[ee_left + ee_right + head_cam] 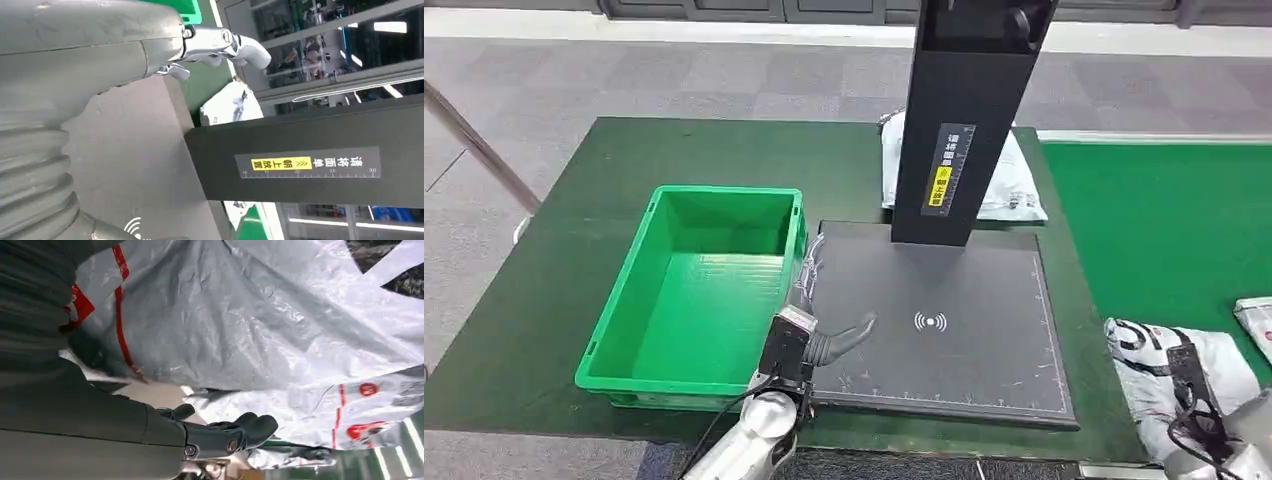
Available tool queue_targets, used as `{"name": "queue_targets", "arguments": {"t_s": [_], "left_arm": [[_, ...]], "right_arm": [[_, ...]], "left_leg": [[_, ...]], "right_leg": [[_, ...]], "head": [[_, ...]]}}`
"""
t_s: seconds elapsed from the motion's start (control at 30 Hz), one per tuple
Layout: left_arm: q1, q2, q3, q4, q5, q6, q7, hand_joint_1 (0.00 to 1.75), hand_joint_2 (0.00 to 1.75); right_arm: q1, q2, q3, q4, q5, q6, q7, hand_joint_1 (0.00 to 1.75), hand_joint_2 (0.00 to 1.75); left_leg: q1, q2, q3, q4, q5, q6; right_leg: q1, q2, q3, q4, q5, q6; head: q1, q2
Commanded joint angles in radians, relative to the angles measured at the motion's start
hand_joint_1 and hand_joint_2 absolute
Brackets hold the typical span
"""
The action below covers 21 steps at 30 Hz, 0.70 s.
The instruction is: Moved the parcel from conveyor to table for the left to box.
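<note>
Reaching for parcel (1169,375) (conveyor (1164,230)), right hand (220,432)

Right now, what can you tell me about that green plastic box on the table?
The green box is an open-topped plastic crate with a thick rim and ribbed floor, and nothing shows inside it. It sits upright on the dark green table, beside the black scanner pad. The left hand hovers at its near right corner.
</note>
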Motion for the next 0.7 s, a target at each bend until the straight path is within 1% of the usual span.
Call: {"name": "queue_targets", "arguments": {"t_s": [0.03,0.07,0.1,0.13,0.2,0.3,0.33,0.37,0.5,0.7], "left_arm": [[-0.029,0.046,-0.033,0.027,-0.002,-0.011,0.013,0.00,1.75],[-0.029,0.046,-0.033,0.027,-0.002,-0.011,0.013,0.00,1.75],[-0.029,0.046,-0.033,0.027,-0.002,-0.011,0.013,0.00,1.75],[-0.035,0.056,-0.037,0.030,-0.011,-0.026,0.019,0.00,1.75],[-0.035,0.058,-0.034,0.027,-0.013,-0.028,0.020,0.00,1.75],[-0.034,0.059,-0.032,0.023,-0.014,-0.029,0.021,0.00,1.75],[-0.026,0.059,-0.023,0.013,-0.023,-0.014,0.027,0.00,1.75],[-0.024,0.061,-0.021,0.009,-0.025,-0.014,0.028,0.00,1.75],[-0.020,0.062,-0.017,-0.002,-0.033,-0.015,0.034,0.00,1.75],[-0.021,0.061,-0.017,-0.002,-0.033,-0.015,0.034,0.00,1.75]], "right_arm": [[-0.056,-0.039,0.026,0.209,0.051,0.099,0.055,0.00,1.75],[-0.056,-0.039,0.026,0.209,0.051,0.099,0.055,0.00,1.75],[-0.056,-0.039,0.026,0.209,0.051,0.099,0.055,1.75,1.75],[-0.051,-0.049,0.023,0.218,-0.051,0.470,-0.089,1.75,1.75],[-0.043,-0.039,0.026,0.206,-0.046,0.459,-0.094,1.75,1.75],[-0.046,-0.036,0.028,0.206,-0.045,0.456,-0.091,1.75,1.75],[-0.064,-0.022,0.022,0.195,-0.063,0.438,-0.143,1.75,1.75],[-0.073,-0.016,0.024,0.190,-0.067,0.444,-0.150,1.75,1.75],[-0.082,-0.010,0.042,0.172,-0.075,0.465,-0.162,1.75,1.75],[-0.081,-0.011,0.042,0.173,-0.075,0.465,-0.162,1.75,1.75]], "left_leg": [[0.000,0.000,0.001,-0.001,0.000,0.001],[0.000,0.000,0.001,-0.001,0.001,0.001],[0.001,0.000,0.001,0.000,0.001,0.001],[0.001,-0.001,0.001,0.000,0.000,0.001],[0.001,-0.002,0.001,0.000,0.001,0.002],[0.003,0.002,0.002,0.000,0.001,0.003],[0.003,0.003,0.001,0.001,0.000,0.004],[0.003,0.003,0.002,-0.001,0.002,0.004],[0.003,0.006,0.002,0.001,0.001,0.005],[0.003,0.005,0.002,0.001,0.002,0.005]], "right_leg": [[0.001,-0.001,0.002,-0.002,0.001,0.000],[0.000,-0.001,0.003,-0.003,0.002,0.000],[0.001,-0.001,0.003,-0.003,0.002,0.001],[0.001,-0.001,0.004,-0.004,0.002,0.001],[0.001,-0.002,0.005,-0.005,0.002,0.002],[0.003,0.001,0.006,-0.009,0.005,0.004],[0.003,0.002,0.006,-0.009,0.005,0.005],[0.003,0.002,0.006,-0.011,0.006,0.005],[0.003,0.004,0.006,-0.010,0.007,0.007],[0.003,0.003,0.007,-0.010,0.008,0.007]], "head": [[0.000,0.000],[0.000,0.000],[0.000,0.000],[0.000,0.000],[0.000,0.000],[0.000,0.000],[0.000,0.000],[0.000,0.000],[0.000,0.000],[0.000,0.000]]}}
